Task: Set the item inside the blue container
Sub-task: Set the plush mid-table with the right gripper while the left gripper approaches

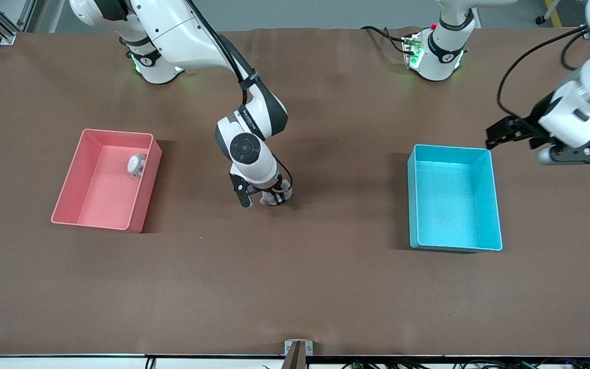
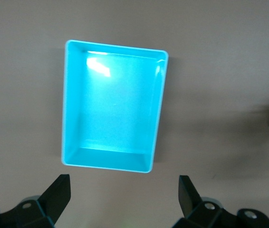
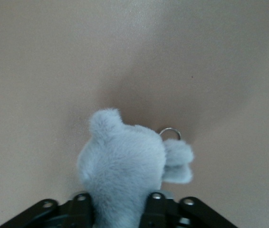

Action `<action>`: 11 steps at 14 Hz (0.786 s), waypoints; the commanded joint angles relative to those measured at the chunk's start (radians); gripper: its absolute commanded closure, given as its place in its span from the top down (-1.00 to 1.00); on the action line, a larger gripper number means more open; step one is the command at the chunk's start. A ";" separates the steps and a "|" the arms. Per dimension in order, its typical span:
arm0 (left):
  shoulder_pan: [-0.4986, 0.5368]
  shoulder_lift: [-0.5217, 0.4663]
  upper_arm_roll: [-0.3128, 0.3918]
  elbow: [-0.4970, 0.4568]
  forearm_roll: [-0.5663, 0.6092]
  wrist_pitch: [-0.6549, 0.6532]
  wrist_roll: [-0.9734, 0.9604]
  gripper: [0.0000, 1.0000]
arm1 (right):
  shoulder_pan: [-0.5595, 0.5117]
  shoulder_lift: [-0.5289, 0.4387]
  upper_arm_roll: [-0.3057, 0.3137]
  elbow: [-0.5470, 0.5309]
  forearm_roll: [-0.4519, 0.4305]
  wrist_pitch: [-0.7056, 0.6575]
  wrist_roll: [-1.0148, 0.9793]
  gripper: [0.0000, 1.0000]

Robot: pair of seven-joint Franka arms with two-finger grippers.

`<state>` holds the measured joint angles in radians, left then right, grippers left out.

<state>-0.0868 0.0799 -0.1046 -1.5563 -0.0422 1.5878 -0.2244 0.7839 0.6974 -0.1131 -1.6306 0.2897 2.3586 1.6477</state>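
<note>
The blue container (image 1: 454, 205) stands empty toward the left arm's end of the table; the left wrist view shows its bare floor (image 2: 113, 109). A pale grey plush toy (image 1: 274, 197) with a small metal ring (image 3: 170, 132) is near the middle of the table, at or just above its surface. My right gripper (image 1: 263, 197) is opening around this plush toy (image 3: 122, 164), a finger on each side (image 3: 120, 205). My left gripper (image 1: 502, 132) hangs open with nothing in it, over the table beside the container's corner nearest the left arm's base (image 2: 123, 195).
A pink bin (image 1: 98, 197) of the same size stands toward the right arm's end of the table, with a small white object inside against its wall. Brown table surface lies between the two bins.
</note>
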 commanded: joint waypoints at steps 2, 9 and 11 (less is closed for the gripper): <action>-0.137 0.082 -0.003 0.002 -0.010 0.089 -0.203 1.00 | 0.002 -0.010 -0.008 0.044 -0.004 -0.019 0.004 1.00; -0.367 0.323 -0.003 0.016 -0.013 0.363 -0.632 1.00 | -0.159 -0.220 -0.046 -0.004 -0.047 -0.385 -0.472 1.00; -0.421 0.388 -0.003 0.021 -0.010 0.460 -0.789 1.00 | -0.225 -0.309 -0.054 -0.087 -0.090 -0.432 -0.642 1.00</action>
<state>-0.4616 0.4139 -0.1143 -1.5627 -0.0433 1.9886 -0.8895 0.6140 0.5106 -0.1743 -1.5847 0.2421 1.9444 1.1436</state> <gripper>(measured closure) 0.000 0.000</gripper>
